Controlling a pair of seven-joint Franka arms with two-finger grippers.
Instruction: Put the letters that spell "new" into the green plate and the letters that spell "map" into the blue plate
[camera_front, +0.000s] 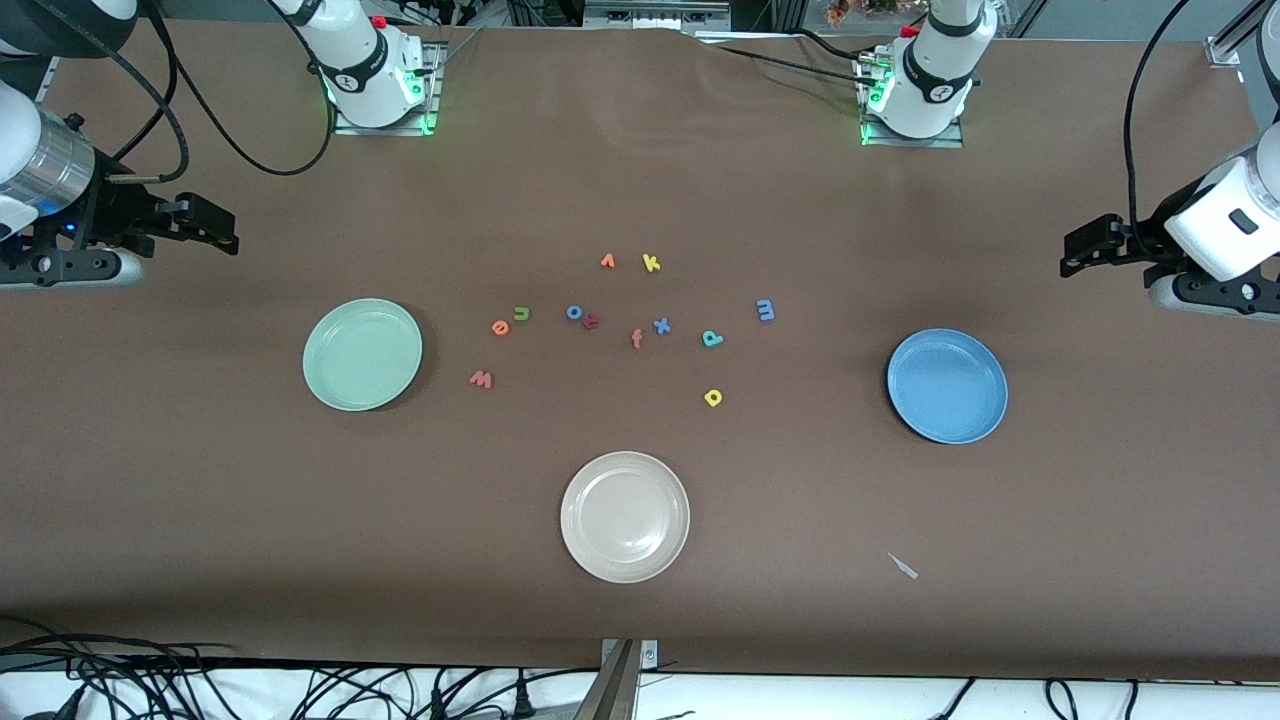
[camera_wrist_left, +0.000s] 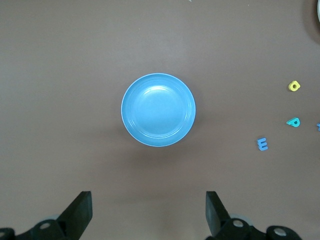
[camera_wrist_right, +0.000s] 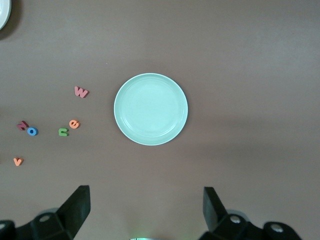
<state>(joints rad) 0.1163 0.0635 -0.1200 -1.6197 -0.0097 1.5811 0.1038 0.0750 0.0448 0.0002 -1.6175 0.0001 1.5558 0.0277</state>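
My left gripper hangs with its two black fingers wide apart and nothing between them, up in the air at the left arm's end of the table. In my left wrist view the blue plate lies on the cloth between the two finger tips. My right gripper is the same: fingers spread, empty, over the right arm's end, with the green plate seen between its tips. Both arms wait.

The table has a matte brown cover, smooth, with a soft fold near the bases. The three plates are round, shallow, with a slightly raised rim and a faint shine. The green plate is pale mint, the blue plate is a medium blue, and a cream plate lies nearest to the front camera, between the two.

The letters are tiny, thick, flat shapes that look like foam, all lying on the cloth between the green and the blue plate; none is in a plate. The orange e and green n are just beside each other, near the green plate; the salmon w is nearer to the camera. The blue m, teal p and yellow a lie toward the blue plate. Among them are a blue o, a blue x, a salmon f, an orange v and a yellow k.

A small pale sliver lies on the cloth, nearer to the camera than the blue plate.
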